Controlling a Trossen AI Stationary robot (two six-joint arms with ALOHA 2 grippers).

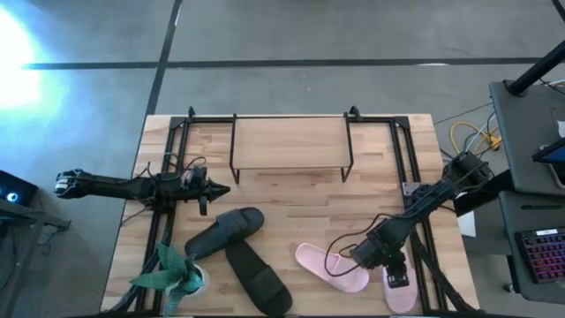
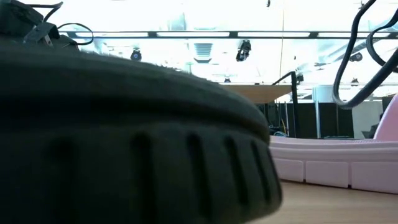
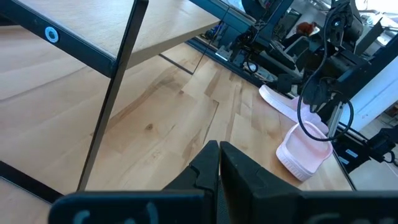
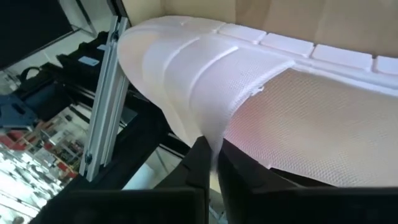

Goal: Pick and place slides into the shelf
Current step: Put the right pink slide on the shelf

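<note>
The shelf (image 1: pixel 290 141) stands at the far middle of the table (image 1: pixel 291 208), its light top board on thin black legs, with nothing on it. Bare wood lies between the shelf's front legs and the slides, giving clear room there.

The left tool (image 1: pixel 216 188) hangs near the shelf's left front leg, fingers (image 3: pixel 211 168) pressed together and holding nothing. The left wrist view shows open table ahead of it.

The two dark slides (image 1: pixel 238 247) lie at the near left, one angled toward the shelf, the other (image 1: pixel 258 278) running down to the near edge of the table. A green plant (image 1: pixel 172 272) sits just beside them at the near left corner. In the low view a dark slide (image 2: pixel 124 143) fills most of the frame.

One pink slide (image 1: pixel 328 265) lies at the near right, well apart from the shelf. The second pink slide (image 1: pixel 399 287) sits at the near right edge, beside the black rail. The right tool (image 1: pixel 395 276) is closed thin on this slide's strap (image 4: pixel 205 81).
</note>
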